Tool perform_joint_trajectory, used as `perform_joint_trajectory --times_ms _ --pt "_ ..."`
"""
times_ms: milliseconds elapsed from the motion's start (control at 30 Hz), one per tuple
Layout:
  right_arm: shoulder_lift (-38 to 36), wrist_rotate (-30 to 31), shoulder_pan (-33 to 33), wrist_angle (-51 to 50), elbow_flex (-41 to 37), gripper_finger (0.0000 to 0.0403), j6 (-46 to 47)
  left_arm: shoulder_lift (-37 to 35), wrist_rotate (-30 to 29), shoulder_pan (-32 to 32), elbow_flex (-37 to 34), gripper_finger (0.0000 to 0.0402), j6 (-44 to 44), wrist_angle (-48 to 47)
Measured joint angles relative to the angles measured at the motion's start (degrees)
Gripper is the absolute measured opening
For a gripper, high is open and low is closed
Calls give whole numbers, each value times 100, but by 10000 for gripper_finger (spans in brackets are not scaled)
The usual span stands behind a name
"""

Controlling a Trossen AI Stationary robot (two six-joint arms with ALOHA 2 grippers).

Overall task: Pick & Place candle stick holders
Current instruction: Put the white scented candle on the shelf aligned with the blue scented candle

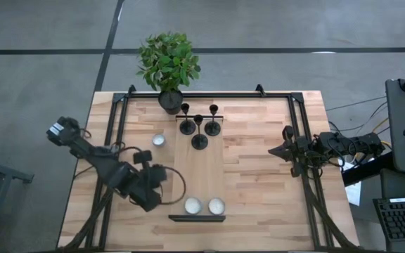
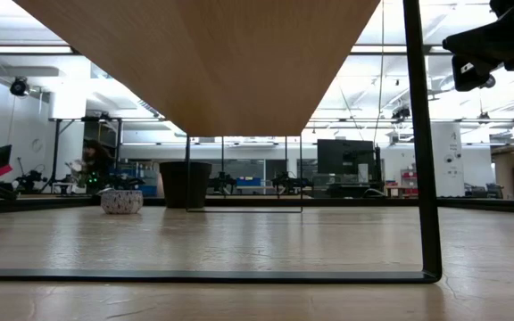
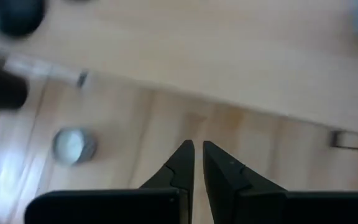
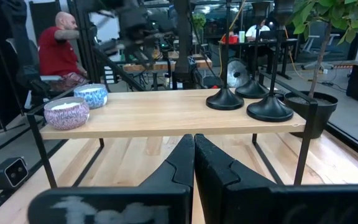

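Three holders on the shelf's far end, both grippers empty and apart from them.

The holders (image 1: 185,124) (image 1: 213,125) (image 1: 200,138) stand upright in a tight triangle on the raised wooden shelf (image 1: 201,176), at the end nearest the plant (image 1: 169,67) (in the right wrist view they show as dark disc bases (image 4: 253,102) on the shelf top). The left gripper (image 3: 196,163) hovers beside the shelf's other end, well away from the holders, its fingers drawn together with only a thin slit between them and nothing held; a tealight (image 3: 73,145) sits on the table ahead of it. The right gripper (image 4: 194,155) waits off the shelf's opposite side, level with its edge, fingers pressed together and empty. Two more tealights (image 1: 193,205) (image 1: 216,205) rest on the shelf end nearest the left gripper.
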Motion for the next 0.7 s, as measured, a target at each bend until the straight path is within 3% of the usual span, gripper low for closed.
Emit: perform_joint_trajectory --times_ms 233,400,567,700 --pt "0 2 -2 2 0 8 0 -787 -465 194 -1535 30 -1577 31" --pt "0 0 -2 2 0 8 0 -1470 -706 683 -2365 30 -2573 39" --pt "0 0 -2 0 0 8 0 -2094 -586 1437 -2928 35 -2425 363" --pt "0 1 -2 0 0 8 0 -2451 -232 2100 -3366 72 -1603 1375"
